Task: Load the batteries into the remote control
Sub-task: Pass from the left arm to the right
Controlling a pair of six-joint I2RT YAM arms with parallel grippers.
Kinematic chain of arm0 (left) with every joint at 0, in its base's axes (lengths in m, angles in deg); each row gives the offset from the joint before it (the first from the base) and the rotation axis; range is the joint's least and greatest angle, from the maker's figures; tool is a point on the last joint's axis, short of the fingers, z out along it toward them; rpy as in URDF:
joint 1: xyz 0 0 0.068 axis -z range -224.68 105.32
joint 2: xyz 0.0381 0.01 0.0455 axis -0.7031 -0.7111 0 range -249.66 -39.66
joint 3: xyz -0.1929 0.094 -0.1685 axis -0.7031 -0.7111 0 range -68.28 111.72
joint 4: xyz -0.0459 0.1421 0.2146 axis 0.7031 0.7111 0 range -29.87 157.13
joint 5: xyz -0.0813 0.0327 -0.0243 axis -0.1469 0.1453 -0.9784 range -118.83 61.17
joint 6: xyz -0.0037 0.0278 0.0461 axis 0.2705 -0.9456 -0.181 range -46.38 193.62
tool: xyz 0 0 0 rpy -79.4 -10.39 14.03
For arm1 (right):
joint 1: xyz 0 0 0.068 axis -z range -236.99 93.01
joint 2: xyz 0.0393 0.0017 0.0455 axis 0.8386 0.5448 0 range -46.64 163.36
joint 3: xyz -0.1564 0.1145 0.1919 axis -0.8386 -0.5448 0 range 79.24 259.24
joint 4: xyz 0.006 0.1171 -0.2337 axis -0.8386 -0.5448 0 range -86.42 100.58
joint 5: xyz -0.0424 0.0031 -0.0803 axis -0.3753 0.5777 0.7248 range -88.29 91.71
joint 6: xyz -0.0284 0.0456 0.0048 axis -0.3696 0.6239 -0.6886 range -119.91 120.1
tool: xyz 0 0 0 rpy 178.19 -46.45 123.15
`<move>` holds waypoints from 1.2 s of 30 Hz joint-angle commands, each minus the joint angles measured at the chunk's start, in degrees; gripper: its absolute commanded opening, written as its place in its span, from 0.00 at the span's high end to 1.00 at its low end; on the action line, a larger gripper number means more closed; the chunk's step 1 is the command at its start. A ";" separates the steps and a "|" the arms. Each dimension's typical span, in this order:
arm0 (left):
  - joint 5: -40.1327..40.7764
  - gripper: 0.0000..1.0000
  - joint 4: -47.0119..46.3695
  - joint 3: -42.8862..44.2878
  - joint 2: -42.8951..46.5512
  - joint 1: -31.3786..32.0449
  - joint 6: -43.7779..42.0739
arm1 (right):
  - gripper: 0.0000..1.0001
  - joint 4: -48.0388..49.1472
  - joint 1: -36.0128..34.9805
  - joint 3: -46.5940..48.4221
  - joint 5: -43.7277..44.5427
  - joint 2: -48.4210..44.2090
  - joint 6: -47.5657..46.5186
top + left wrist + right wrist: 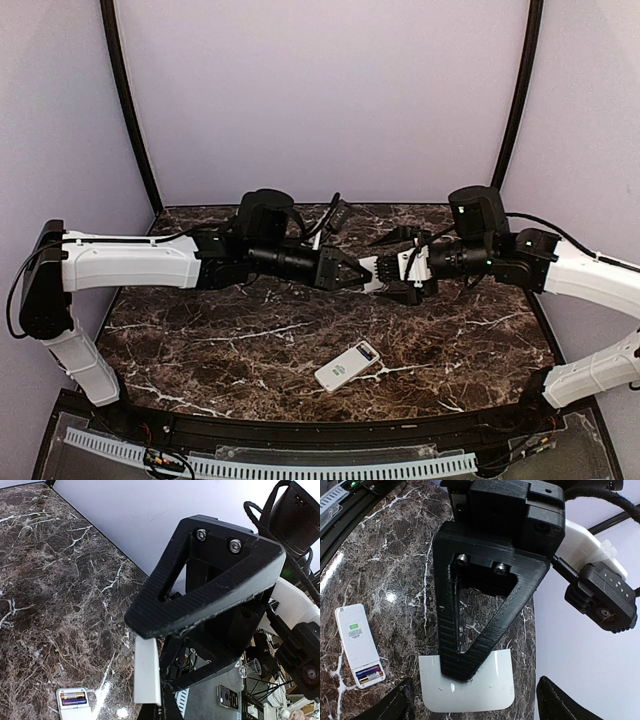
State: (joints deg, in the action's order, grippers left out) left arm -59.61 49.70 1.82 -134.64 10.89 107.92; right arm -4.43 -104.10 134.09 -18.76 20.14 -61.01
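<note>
Checking the mid-air bit: why's the left gripper (355,270) up off the table (200,340) w/ the cover plate (467,692)? — RK

Looks like a handover. Left is clamped tight on one edge of the plate, and the rest sticks out past its tips toward the right gripper (396,270). Right jaws stand wide, one finger either side of the plate, not touching it. My guess: a regrip, so the plate can go onto the remote at a better angle. — TM

Batteries? — RK

Both batteries (368,672) sit side by side in the open bay of the remote control (357,642). Loading proper looks done imo, only the cover is left. — TM

Where's the remote rel. to the grippers, and which way's it pointing? — RK

Flat on the table, below both grippers and on their arm-base side, well apart. Nothing's touching it. Green-patch face is up. Long axis runs diagonal to the line thru the two grippers. Bay end is the end nearer the grippers, green-patch end points off toward the bases. Batts look to lie crosswise to that axis; can't read polarity at this res. — TM

Plate orientation? — RK

Broad face toward the right wrist cam, nearly edge-on from the left one. Clearly oblong, long axis across the line thru the two grippers. — TM
</note>
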 commanded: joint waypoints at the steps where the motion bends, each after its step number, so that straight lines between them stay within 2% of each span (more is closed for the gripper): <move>1: -1.53 1.00 0.98 1.67 -0.26 0.15 -0.14 | 0.23 0.42 -0.69 2.14 0.40 0.95 -0.33; 8: -1.66 1.00 1.03 1.77 -0.40 0.24 -0.07 | 0.28 -0.23 -1.38 2.29 1.46 2.05 -1.15; 13: -1.66 1.00 1.20 1.87 -0.47 0.23 -0.12 | 0.44 -0.68 -2.24 2.13 2.37 2.10 -2.21; 21: -1.63 1.00 1.12 1.88 -0.69 0.17 0.06 | 0.48 1.17 -3.68 1.07 3.19 0.68 -2.93; 27: -1.65 1.00 1.12 1.79 -0.70 0.15 0.15 | 0.57 1.03 -3.95 1.07 3.57 0.32 -2.98; 36: -1.32 1.00 1.83 1.70 -0.78 0.10 -0.36 | 0.59 0.51 -3.95 0.65 4.32 -0.29 -2.71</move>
State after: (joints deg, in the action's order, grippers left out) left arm -60.73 50.37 2.20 -135.01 10.87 107.90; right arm -6.22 -106.99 135.12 -14.32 21.56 -63.89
